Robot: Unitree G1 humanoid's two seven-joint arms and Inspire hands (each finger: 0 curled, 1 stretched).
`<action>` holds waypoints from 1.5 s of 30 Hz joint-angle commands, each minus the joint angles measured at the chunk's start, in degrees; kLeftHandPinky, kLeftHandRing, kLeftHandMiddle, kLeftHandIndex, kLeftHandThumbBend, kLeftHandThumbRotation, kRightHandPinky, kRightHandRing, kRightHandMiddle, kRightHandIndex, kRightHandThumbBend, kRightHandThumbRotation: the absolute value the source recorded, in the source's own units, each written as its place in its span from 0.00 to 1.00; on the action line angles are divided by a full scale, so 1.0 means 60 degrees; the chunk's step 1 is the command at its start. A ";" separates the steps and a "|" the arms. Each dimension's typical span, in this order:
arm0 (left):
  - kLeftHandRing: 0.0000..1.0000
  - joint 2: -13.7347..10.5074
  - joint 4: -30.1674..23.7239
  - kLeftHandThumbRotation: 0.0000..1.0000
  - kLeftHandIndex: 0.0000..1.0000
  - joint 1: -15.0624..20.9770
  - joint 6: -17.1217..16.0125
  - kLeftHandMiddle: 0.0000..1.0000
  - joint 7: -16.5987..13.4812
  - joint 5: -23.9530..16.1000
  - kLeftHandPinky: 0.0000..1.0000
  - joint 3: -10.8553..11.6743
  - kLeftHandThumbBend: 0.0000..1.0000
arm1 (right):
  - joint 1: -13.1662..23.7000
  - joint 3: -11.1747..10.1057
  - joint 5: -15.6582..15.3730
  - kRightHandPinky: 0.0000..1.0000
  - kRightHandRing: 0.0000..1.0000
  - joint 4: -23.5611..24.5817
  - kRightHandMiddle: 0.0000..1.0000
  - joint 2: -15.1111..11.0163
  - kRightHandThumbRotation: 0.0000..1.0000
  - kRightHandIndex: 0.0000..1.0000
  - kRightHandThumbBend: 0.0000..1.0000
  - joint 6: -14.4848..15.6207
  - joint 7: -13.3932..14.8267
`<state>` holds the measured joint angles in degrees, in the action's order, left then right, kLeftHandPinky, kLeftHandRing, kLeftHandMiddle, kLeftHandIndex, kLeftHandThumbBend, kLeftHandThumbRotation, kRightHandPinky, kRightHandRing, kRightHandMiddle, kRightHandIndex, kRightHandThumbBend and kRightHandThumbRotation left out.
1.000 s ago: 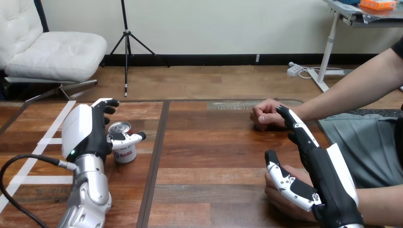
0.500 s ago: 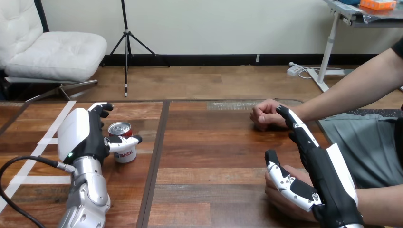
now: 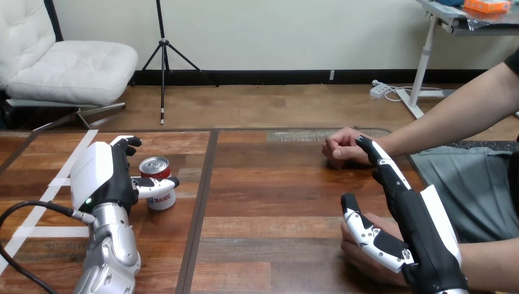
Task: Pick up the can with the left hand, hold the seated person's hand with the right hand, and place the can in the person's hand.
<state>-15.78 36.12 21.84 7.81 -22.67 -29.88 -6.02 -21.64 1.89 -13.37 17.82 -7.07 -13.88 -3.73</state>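
We look across a brown wooden table (image 3: 269, 202). A small red-and-white metal can (image 3: 155, 166) with a silver top stands upright on the left part of the table, about midway between the near and far edges. The robot's left hand (image 3: 101, 174), black with white shells, sits just to the left of the can. Its thumb stretches straight across the can's near face, and its fingers are loosely bent beyond the can's left side, not wrapped round it. Over the last second this hand has slid a little to the left and toward the near edge, while the can has kept its place. We judge that the grasp has loosened rather than tightened, so the pick-up is not yet done. At the near right corner the right hand (image 3: 422, 226) has not moved. Its fingers are straight and pressed together, pointing toward the far edge, and its thumb lies over the person's hand (image 3: 361, 254), which rests beneath it. Nothing curls round that hand, so we judge it is covered rather than held. The person's other hand, a closed fist (image 3: 339, 148), rests near the far edge.
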 commanded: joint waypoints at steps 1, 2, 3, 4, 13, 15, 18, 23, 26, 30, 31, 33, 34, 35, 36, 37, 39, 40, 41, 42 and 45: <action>0.71 -0.0309 -0.0281 0.17 0.76 0.0519 -0.0017 0.76 0.0005 -0.0194 0.59 -0.0155 0.88 | 0.0473 0.0034 0.0073 1.00 1.00 0.0340 0.97 -0.0020 0.10 0.94 0.15 -0.0094 0.0048; 0.71 -0.0312 -0.0271 0.17 0.76 0.0525 -0.0007 0.76 0.0016 -0.0198 0.59 -0.0158 0.88 | 0.0470 0.0036 0.0071 1.00 1.00 0.0343 0.97 -0.0018 0.10 0.94 0.15 -0.0095 0.0049; 0.71 -0.0315 -0.0226 0.17 0.75 0.0550 -0.0010 0.76 0.0026 -0.0198 0.59 -0.0162 0.88 | 0.0470 0.0038 0.0071 1.00 1.00 0.0344 0.97 -0.0016 0.10 0.94 0.15 -0.0095 0.0050; 0.71 -0.0316 -0.0197 0.17 0.75 0.0564 -0.0014 0.76 0.0031 -0.0197 0.59 -0.0164 0.88 | 0.0471 0.0039 0.0071 1.00 1.00 0.0345 0.97 -0.0015 0.10 0.94 0.15 -0.0095 0.0050; 0.71 -0.0282 -0.0008 0.16 0.75 0.0694 0.0010 0.76 0.0037 -0.0176 0.59 -0.0169 0.89 | 0.0460 0.0052 0.0087 0.99 0.99 0.0351 0.97 -0.0009 0.11 0.94 0.15 -0.0092 0.0037; 0.71 -0.0280 0.0033 0.16 0.75 0.0721 0.0001 0.76 0.0039 -0.0174 0.59 -0.0175 0.89 | 0.0455 0.0057 0.0075 0.99 0.99 0.0353 0.97 -0.0011 0.11 0.94 0.15 -0.0086 0.0038; 0.70 -0.0281 0.0105 0.17 0.75 0.0764 -0.0003 0.76 0.0052 -0.0180 0.58 -0.0189 0.89 | 0.0453 0.0064 0.0037 0.99 0.99 0.0353 0.97 -0.0016 0.11 0.94 0.15 -0.0089 0.0047; 0.70 -0.0275 0.0208 0.18 0.75 0.0816 -0.0043 0.76 0.0049 -0.0167 0.58 -0.0196 0.89 | 0.0445 0.0079 0.0013 0.99 0.98 0.0352 0.97 -0.0009 0.12 0.94 0.15 -0.0111 0.0058; 0.70 -0.0251 0.0285 0.18 0.75 0.0855 -0.0070 0.76 0.0034 -0.0136 0.58 -0.0187 0.89 | 0.0434 0.0087 0.0010 0.99 0.99 0.0366 0.97 -0.0005 0.12 0.94 0.15 -0.0104 0.0057; 0.69 -0.0223 0.0408 0.18 0.75 0.0931 -0.0067 0.75 0.0051 -0.0101 0.57 -0.0193 0.89 | 0.0423 0.0090 0.0024 0.99 0.99 0.0373 0.97 0.0001 0.12 0.94 0.15 -0.0090 0.0053; 0.69 -0.0219 0.0431 0.18 0.75 0.0947 -0.0056 0.75 0.0064 -0.0096 0.57 -0.0197 0.89 | 0.0419 0.0093 0.0024 0.99 0.99 0.0376 0.97 0.0004 0.12 0.94 0.15 -0.0086 0.0055; 0.69 -0.0207 0.0467 0.18 0.75 0.0978 -0.0036 0.75 0.0099 -0.0078 0.57 -0.0201 0.89 | 0.0413 0.0096 0.0015 1.00 0.99 0.0381 0.97 0.0009 0.12 0.94 0.15 -0.0081 0.0064; 0.69 -0.0201 0.0479 0.18 0.75 0.0989 -0.0031 0.75 0.0116 -0.0068 0.57 -0.0201 0.89 | 0.0411 0.0098 0.0009 1.00 0.99 0.0382 0.97 0.0011 0.12 0.94 0.15 -0.0079 0.0069; 0.69 -0.0198 0.0489 0.19 0.75 0.0996 -0.0029 0.75 0.0127 -0.0061 0.57 -0.0201 0.88 | 0.0408 0.0100 0.0003 1.00 1.00 0.0384 0.97 0.0012 0.12 0.94 0.15 -0.0078 0.0074; 0.69 -0.0186 0.0510 0.19 0.75 0.1011 -0.0036 0.75 0.0122 -0.0060 0.57 -0.0208 0.88 | 0.0404 0.0100 0.0005 1.00 1.00 0.0384 0.97 0.0010 0.13 0.94 0.15 -0.0080 0.0074; 0.69 -0.0180 0.0525 0.19 0.75 0.1019 -0.0044 0.75 0.0113 -0.0061 0.57 -0.0213 0.88 | 0.0401 0.0101 0.0006 1.00 1.00 0.0384 0.97 0.0009 0.13 0.94 0.15 -0.0081 0.0074; 0.69 -0.0167 0.0569 0.19 0.75 0.1040 -0.0071 0.75 0.0088 -0.0066 0.57 -0.0223 0.88 | 0.0397 0.0102 0.0005 1.00 1.00 0.0380 0.97 0.0006 0.13 0.94 0.15 -0.0095 0.0078; 0.68 -0.0162 0.0592 0.19 0.75 0.1050 -0.0085 0.75 0.0074 -0.0068 0.56 -0.0227 0.88 | 0.0395 0.0103 0.0003 1.00 1.00 0.0376 0.97 0.0004 0.13 0.94 0.15 -0.0104 0.0081; 0.68 -0.0159 0.0608 0.19 0.75 0.1055 -0.0096 0.75 0.0064 -0.0069 0.56 -0.0230 0.88 | 0.0392 0.0104 0.0001 1.00 1.00 0.0374 0.97 0.0003 0.13 0.94 0.15 -0.0112 0.0084; 0.68 -0.0152 0.0644 0.19 0.75 0.1067 -0.0137 0.75 0.0041 -0.0068 0.56 -0.0236 0.88 | 0.0389 0.0103 0.0014 1.00 1.00 0.0367 0.97 0.0004 0.13 0.94 0.15 -0.0130 0.0086; 0.68 -0.0137 0.0722 0.18 0.75 0.1092 -0.0225 0.74 0.0004 -0.0047 0.56 -0.0243 0.88 | 0.0379 0.0102 0.0041 1.00 0.99 0.0364 0.97 0.0007 0.13 0.94 0.15 -0.0147 0.0083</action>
<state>-15.94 39.54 23.22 7.92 -21.79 -29.87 -6.66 -21.65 2.30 -13.50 17.82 -7.05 -13.88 -3.73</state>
